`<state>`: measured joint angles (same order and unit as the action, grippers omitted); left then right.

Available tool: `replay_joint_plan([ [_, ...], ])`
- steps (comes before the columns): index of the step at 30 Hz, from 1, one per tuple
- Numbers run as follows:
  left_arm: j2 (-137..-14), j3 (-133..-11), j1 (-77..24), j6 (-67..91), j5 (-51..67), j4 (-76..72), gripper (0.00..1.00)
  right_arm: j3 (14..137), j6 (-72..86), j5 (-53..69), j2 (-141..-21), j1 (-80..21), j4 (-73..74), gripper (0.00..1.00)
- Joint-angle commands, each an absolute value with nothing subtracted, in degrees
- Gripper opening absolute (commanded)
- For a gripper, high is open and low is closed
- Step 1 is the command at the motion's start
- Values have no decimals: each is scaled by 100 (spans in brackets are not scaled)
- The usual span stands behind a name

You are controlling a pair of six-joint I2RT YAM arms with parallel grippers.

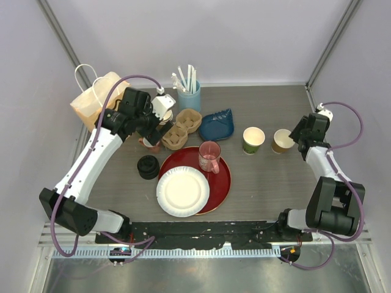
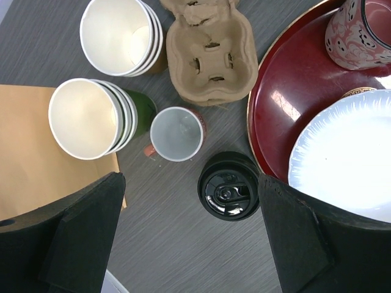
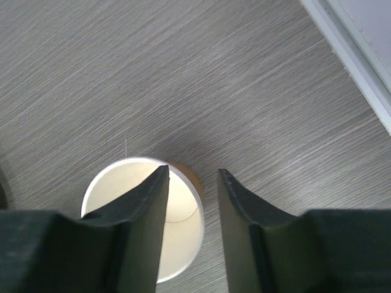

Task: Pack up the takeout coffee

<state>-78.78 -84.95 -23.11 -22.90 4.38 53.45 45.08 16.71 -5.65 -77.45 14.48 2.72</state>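
Two lidless takeout coffee cups stand at the right of the table: a green-sided one (image 1: 253,140) and a kraft-brown one (image 1: 283,141). My right gripper (image 1: 293,141) hovers over the brown cup (image 3: 143,213) with its jaws a little apart. They straddle the cup's right rim, one finger over the inside and one outside, and neither touches the wall. A stack of black lids (image 1: 148,166) sits left of the red tray. Behind that stack (image 2: 229,185) my left gripper (image 2: 190,201) stands wide open, empty, with the lids close to its right finger.
Two stacks of cream-rimmed cups (image 2: 116,33) (image 2: 85,119), a small red cup (image 2: 176,133) and a cardboard carrier (image 2: 211,52) crowd the left gripper. The red tray (image 1: 223,180) holds a white plate (image 1: 182,191) and a pink mug (image 1: 209,156). A paper bag (image 1: 95,97), a blue straw holder (image 1: 188,94) and a blue pouch (image 1: 218,125) stand behind.
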Motion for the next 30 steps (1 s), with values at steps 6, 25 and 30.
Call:
replay_joint_plan([
  [6,-7884,-8192,-2172,-2399,501,5704,94,4948,1643,-493,-7032,1459,509,64],
  [25,-8121,-6522,-1336,-2547,2319,5511,63,5564,1582,290,-6539,976,1187,65],
  [30,-8392,-6416,-1485,-2514,2048,5160,60,5476,1626,431,-6539,958,1064,65],
])
